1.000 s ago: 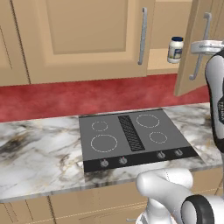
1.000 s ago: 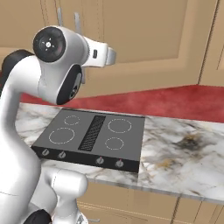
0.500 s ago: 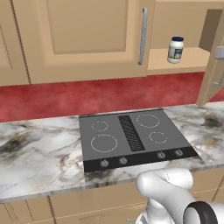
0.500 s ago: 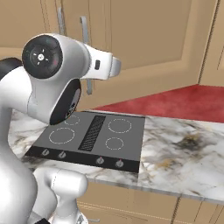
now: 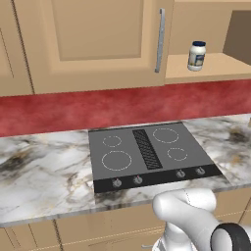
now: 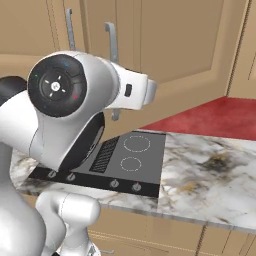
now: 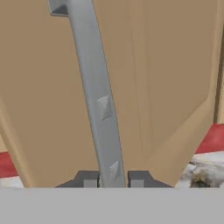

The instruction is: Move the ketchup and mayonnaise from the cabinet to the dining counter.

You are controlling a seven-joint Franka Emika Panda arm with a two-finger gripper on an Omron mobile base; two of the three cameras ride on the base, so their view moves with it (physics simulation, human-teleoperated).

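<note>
The mayonnaise (image 5: 196, 55), a white jar with a dark blue lid, stands on the open shelf (image 5: 215, 72) of the tan cabinet (image 5: 98, 44). The ketchup is hidden and the dining counter is out of view. In the hand view my gripper (image 7: 113, 179) is shut on the long silver handle (image 7: 99, 103) of the cabinet door (image 7: 170, 87), one fingertip on each side of the bar. In the right base view the opened door (image 6: 185, 45) stands behind my arm, and its handle (image 6: 111, 42) runs down behind the arm's forward link.
A black cooktop (image 5: 147, 157) is set into the marble worktop (image 5: 39, 176) below the cabinets, with a red backsplash (image 5: 98, 108) behind it. A closed cabinet door with a silver handle (image 5: 159, 41) is left of the open shelf.
The cabinet door has swung further open to the right, with my gripper closed on its handle. My upper arm and hand have left the left base view, and more of the shelf shows.
</note>
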